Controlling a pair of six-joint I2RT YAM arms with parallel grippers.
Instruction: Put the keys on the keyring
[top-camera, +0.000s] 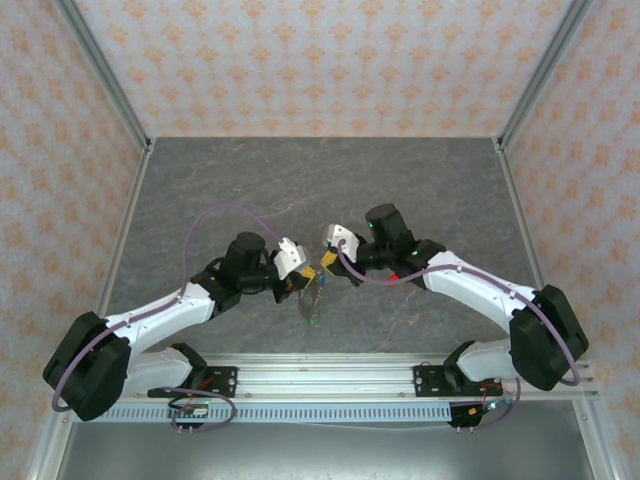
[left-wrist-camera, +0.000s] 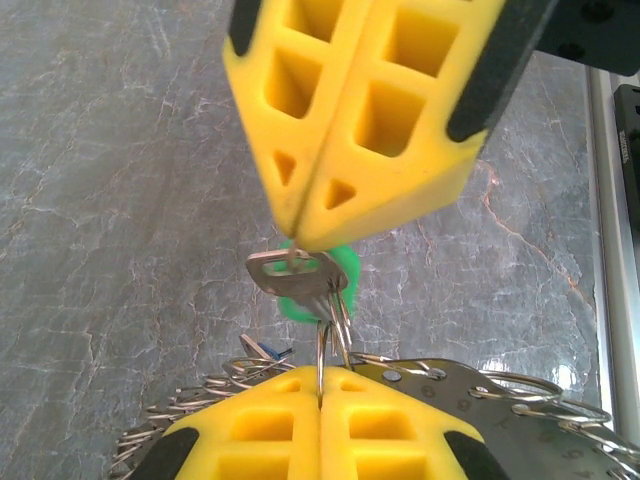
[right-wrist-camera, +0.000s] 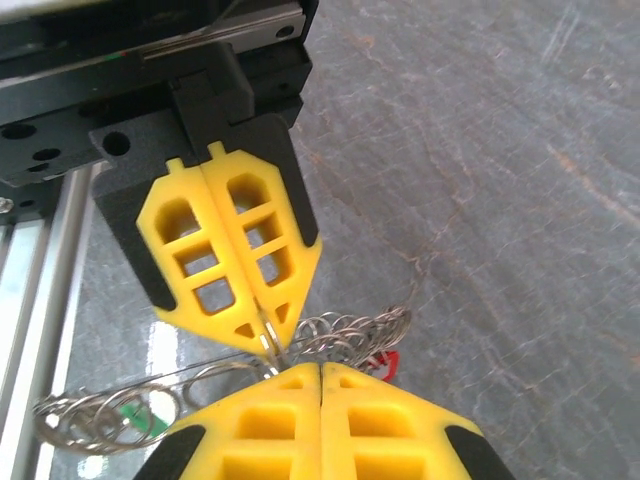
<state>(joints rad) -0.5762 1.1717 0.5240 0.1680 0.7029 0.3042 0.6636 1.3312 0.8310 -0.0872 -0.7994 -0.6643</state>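
Both grippers meet tip to tip above the middle of the table. My left gripper (top-camera: 308, 272) (left-wrist-camera: 320, 378) is shut on a thin wire ring of the keyring (left-wrist-camera: 335, 335), a bunch of linked metal rings (right-wrist-camera: 350, 335) hanging below it (top-camera: 310, 300). My right gripper (top-camera: 326, 262) (right-wrist-camera: 320, 368) is shut; in the left wrist view its tips (left-wrist-camera: 300, 240) pinch the head of a silver key (left-wrist-camera: 290, 272) with a green cover (left-wrist-camera: 345, 268), and that key sits against the held ring. A blue key (left-wrist-camera: 262, 350), a red key (right-wrist-camera: 385, 365) and a green one (right-wrist-camera: 135, 420) hang among the rings.
A flat metal tag with small holes (left-wrist-camera: 500, 400) hangs on the ring bunch. The grey stone-patterned table (top-camera: 300, 180) is walled by patterned panels, with aluminium posts at the back corners. The mounting rail (top-camera: 330, 375) runs along the near edge.
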